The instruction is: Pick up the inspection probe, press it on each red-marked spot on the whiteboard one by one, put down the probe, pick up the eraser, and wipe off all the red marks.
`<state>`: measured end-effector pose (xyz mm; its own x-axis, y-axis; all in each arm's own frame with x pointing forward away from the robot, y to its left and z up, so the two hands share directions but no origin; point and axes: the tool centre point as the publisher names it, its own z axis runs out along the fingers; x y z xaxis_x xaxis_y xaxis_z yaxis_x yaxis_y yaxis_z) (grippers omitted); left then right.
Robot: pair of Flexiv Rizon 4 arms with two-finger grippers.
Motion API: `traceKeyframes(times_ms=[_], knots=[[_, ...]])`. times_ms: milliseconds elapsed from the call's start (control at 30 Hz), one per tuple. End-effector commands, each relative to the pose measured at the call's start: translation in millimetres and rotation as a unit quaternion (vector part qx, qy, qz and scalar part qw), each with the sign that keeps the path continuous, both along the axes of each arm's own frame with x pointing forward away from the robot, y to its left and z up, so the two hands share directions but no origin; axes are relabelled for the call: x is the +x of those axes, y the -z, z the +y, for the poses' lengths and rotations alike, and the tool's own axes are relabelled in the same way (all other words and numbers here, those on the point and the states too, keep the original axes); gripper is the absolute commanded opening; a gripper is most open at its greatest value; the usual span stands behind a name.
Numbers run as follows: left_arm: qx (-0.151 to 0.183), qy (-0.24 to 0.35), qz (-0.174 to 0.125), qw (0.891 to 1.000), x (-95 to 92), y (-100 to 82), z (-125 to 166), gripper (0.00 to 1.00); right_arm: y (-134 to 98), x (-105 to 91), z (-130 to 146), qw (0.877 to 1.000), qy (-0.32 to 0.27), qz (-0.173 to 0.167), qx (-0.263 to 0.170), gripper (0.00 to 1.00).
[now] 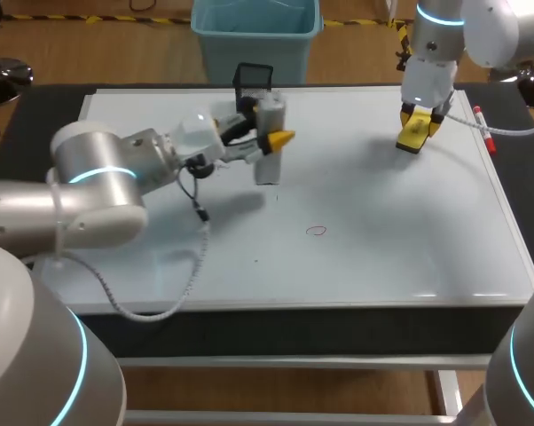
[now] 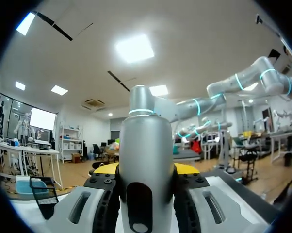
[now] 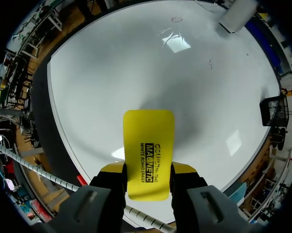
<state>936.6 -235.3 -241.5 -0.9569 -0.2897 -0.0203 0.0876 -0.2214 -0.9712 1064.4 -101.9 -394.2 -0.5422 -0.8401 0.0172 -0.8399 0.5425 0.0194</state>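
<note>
Your left gripper (image 2: 146, 169) was clamped on the inspection probe (image 2: 145, 141), which stood upright over the whiteboard (image 1: 382, 231) near its far edge. Your right gripper (image 3: 147, 169) gripped the yellow eraser (image 3: 148, 145) above the board's far right part. One red mark (image 1: 316, 231) sat mid-board

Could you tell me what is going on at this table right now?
The left gripper is shut on the inspection probe, held upright over the whiteboard. The right gripper is shut on the yellow eraser near the board's far right corner. One red mark is on the board, not yet wiped.
</note>
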Motion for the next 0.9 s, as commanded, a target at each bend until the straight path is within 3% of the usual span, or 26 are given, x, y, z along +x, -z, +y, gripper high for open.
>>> traceKeyframes(times_ms=[33,233,467,900], knots=[[-0.011,0.014,-0.002,1.0,-0.3,6.9,-30.6,0.0,-1.4,-0.3,-1.0,1.0,-0.001,0.0,-0.001,0.0],[-0.025,0.051,-0.001,0.998,-31.2,9.4,-56.4,0.0,-1.4,-0.3,-1.0,1.0,-0.001,0.0,-0.001,0.0],[-0.025,0.066,0.008,0.997,-62.0,15.3,-65.9,0.0,-1.4,-0.3,-1.0,1.0,-0.001,0.0,-0.001,0.0],[-0.056,0.085,0.008,0.995,-77.3,35.6,-70.4,0.0,-1.4,-0.3,-1.0,1.0,-0.001,0.0,-0.001,0.0]])
